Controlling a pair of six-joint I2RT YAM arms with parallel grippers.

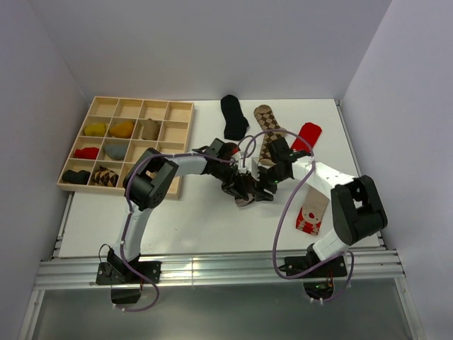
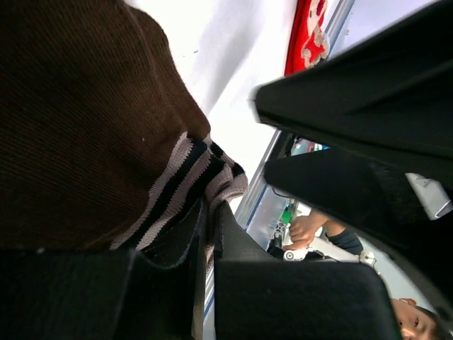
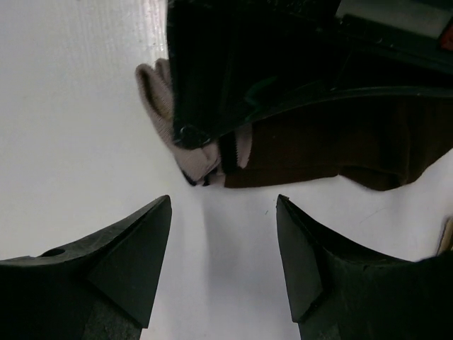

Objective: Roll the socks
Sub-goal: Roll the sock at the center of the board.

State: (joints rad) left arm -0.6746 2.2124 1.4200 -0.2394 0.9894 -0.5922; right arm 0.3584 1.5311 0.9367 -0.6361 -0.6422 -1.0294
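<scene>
Closest to the left wrist lens, the dark brown sock (image 2: 78, 120) is filling most of the view, and the left gripper (image 2: 207, 244) is pinching it at the striped toe (image 2: 187, 184), fingers clamped with fabric between them. I am holding the right gripper (image 3: 223, 248) just beside it, jaws spread and empty, low over the bare table (image 1: 205, 223). The sock is lying mid-table where the two tools are meeting. To roll it well, I am judging that the left pinch should turn the toe over onto the body while the right fingers come down to pin the loose end, so the fabric is winding tight rather than sliding. The two wrists are crowding each other, so I am planning small moves. Open room is lying on the near side, toward the arm bases. Behind, the black sock (image 1: 232, 117) and the argyle sock (image 1: 267, 134) are lying close to the work. On the right, the red sock with the white figure (image 1: 309, 216) is sitting near the right arm's elbow. Off to the left, the wooden grid tray (image 1: 141, 100) is standing near the left arm, so I am avoiding any swing that way.
</scene>
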